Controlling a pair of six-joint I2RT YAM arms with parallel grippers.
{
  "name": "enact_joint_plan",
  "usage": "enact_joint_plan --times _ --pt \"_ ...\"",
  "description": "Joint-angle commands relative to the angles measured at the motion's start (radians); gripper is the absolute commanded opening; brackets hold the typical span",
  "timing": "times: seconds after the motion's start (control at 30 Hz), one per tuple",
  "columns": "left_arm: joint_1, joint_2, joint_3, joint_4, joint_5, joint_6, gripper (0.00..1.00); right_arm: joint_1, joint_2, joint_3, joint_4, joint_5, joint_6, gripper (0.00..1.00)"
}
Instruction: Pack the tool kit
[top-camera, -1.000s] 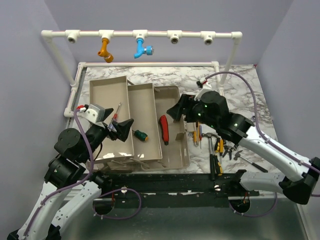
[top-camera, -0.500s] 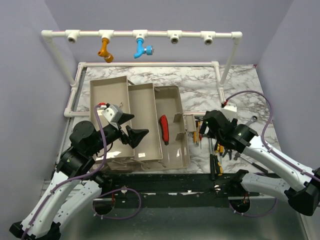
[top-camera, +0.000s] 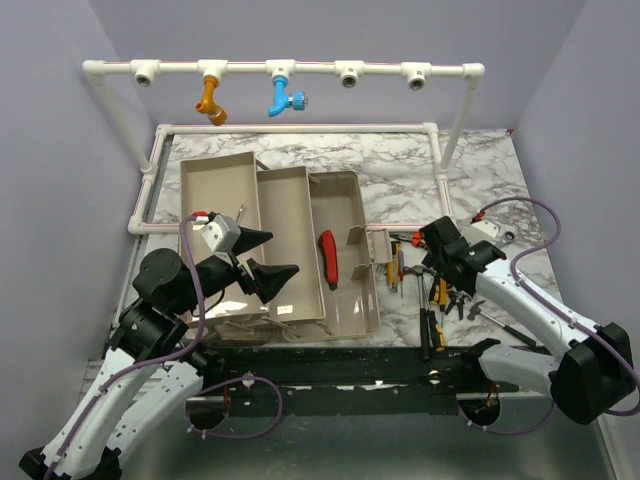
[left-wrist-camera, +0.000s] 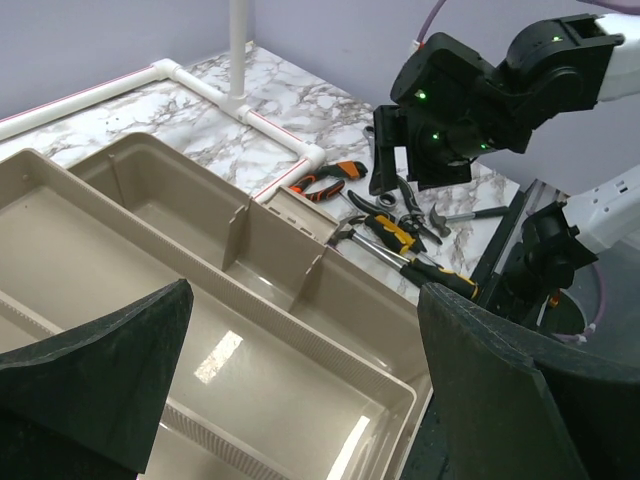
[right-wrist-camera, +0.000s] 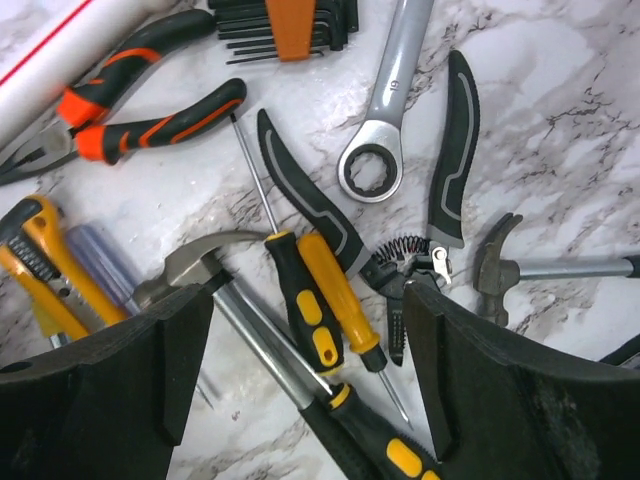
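The big beige plastic toolbox (top-camera: 342, 205) sits open in the middle of the top view. It stands on the white and grey marble table (top-camera: 400, 170). Its two beige trays (top-camera: 215, 185) are swung out toward the left of the frame. A red-handled tool (top-camera: 327, 258) lies in the deep bottom part of the box.

The left gripper (top-camera: 266, 255) hangs over the trays in the lower left of the top view. Its two black fingers (left-wrist-camera: 110, 380) are spread wide apart, and nothing is between them. The left wrist view shows bare tray under it.

The right gripper (top-camera: 433, 246) is on the right side of the top view. It is over a pile of small hand tools (top-camera: 432, 300) lying on the table just beside the box. Its fingers (right-wrist-camera: 500, 390) are spread apart too, and they hold nothing.

In the right wrist view, these lie below and between the fingers:
- a yellow and black screwdriver (right-wrist-camera: 322, 305)
- black-handled pliers with a spring (right-wrist-camera: 455, 130)
- a shiny silver ring wrench (right-wrist-camera: 388, 100)
- a steel hammer head (right-wrist-camera: 185, 262)

Orange and black pliers (right-wrist-camera: 150, 95) lie at the upper left.

Along the top of the top view runs a white pipe frame (top-camera: 310, 68). An orange fitting (top-camera: 210, 100) and a blue fitting (top-camera: 285, 98) hang from it.
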Motion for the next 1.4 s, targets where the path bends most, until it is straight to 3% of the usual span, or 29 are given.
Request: enact_joint_plan --times 0.0,0.13,0.77,1.13,1.37 --pt "0.002 -0.017 -0.008 0.022 0.035 -0.008 0.97 -0.092 0.041 -0.052 0.157 -0.128 -0.09 0.79" --pt "0.002 -0.022 -0.006 0.016 0.029 -0.005 0.97 -0.135 0.082 -0.111 0.254 -0.225 -0.094 0.66" --pt "0.002 -0.023 -0.003 -0.003 0.007 0.009 0.97 -0.139 0.237 -0.182 0.268 -0.25 -0.002 0.59" --pt "0.003 -0.01 -0.002 -0.009 -0.007 0.016 0.97 -0.139 0.235 -0.115 0.311 -0.275 -0.087 0.22" --pt "0.002 -0.012 -0.002 -0.014 -0.019 0.023 0.97 -0.139 0.136 -0.033 0.243 -0.238 -0.157 0.21"
